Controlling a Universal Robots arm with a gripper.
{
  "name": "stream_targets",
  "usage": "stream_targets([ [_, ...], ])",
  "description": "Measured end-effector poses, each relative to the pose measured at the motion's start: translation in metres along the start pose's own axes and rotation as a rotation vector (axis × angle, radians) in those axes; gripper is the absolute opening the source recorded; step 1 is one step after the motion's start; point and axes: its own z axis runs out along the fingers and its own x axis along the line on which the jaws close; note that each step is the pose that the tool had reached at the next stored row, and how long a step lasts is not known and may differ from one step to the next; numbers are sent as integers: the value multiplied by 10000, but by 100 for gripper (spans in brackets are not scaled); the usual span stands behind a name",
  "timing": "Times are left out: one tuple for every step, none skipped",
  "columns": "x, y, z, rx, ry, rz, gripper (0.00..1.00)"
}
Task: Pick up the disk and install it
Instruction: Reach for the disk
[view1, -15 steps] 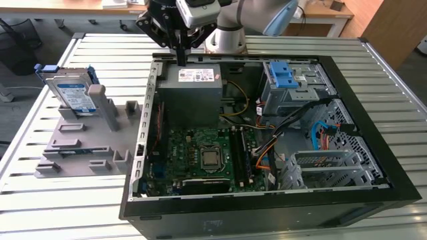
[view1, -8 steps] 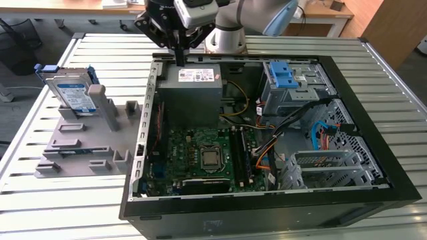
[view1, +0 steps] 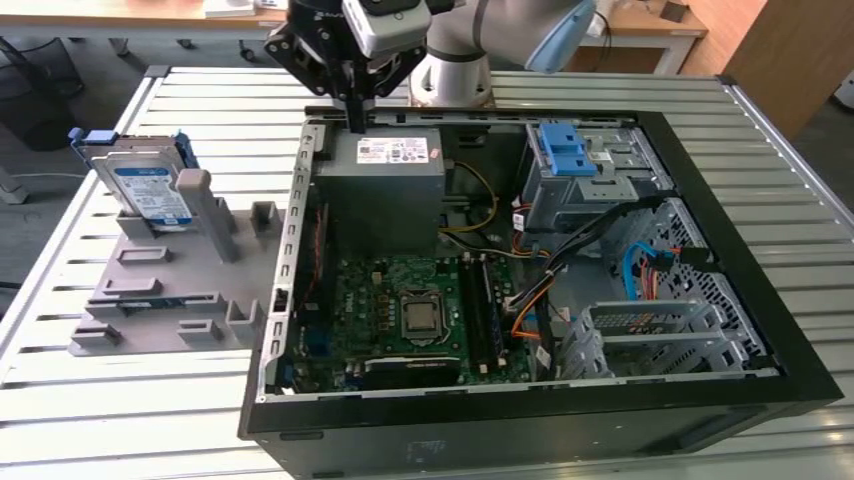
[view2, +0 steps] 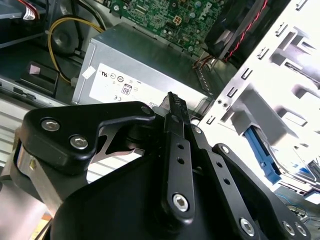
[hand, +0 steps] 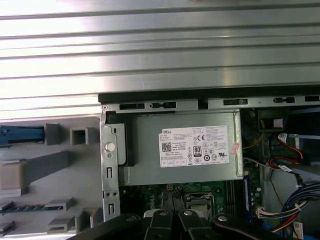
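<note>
The disk (view1: 144, 186), silver with a white-and-blue label and a blue carrier frame, stands on edge in a grey holder (view1: 167, 285) on the table, at the exterior view's left of the open computer case (view1: 534, 270). My gripper (view1: 358, 118) hangs over the case's far wall, just above the far edge of the grey power-supply box (view1: 387, 175). Its black fingers are shut together with nothing between them, as the second wrist view shows at the gripper (view2: 173, 99). The disk is well apart from the gripper, nearer the exterior view's left.
Inside the case lie a green motherboard (view1: 400, 300), loose cables (view1: 587, 250) and a metal drive cage with a bright blue latch (view1: 567, 152). The power-supply box (hand: 185, 147) with its white sticker sits below the gripper. The slatted metal table (view1: 214, 90) surrounds the case.
</note>
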Motion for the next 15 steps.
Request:
stream_targets([
  [4,0,0,0,0,0,11],
  [9,-1,1,0,0,0,11],
  [13,-1,1,0,0,0,11],
  [17,-1,2,0,0,0,11],
  [21,-2,2,1,0,0,11],
  [24,-2,3,0,-1,-1,11],
  [29,-2,3,-1,-1,0,11],
  [33,-3,4,0,-1,0,11],
  [38,-3,4,0,0,0,11],
  [42,-3,4,0,0,-1,11],
  [46,-4,5,0,0,-1,11],
  [50,-4,6,-1,-1,-1,11],
  [54,-5,6,0,0,-1,11],
  [58,-5,6,0,0,-1,11],
  [62,-5,7,0,0,-1,11],
])
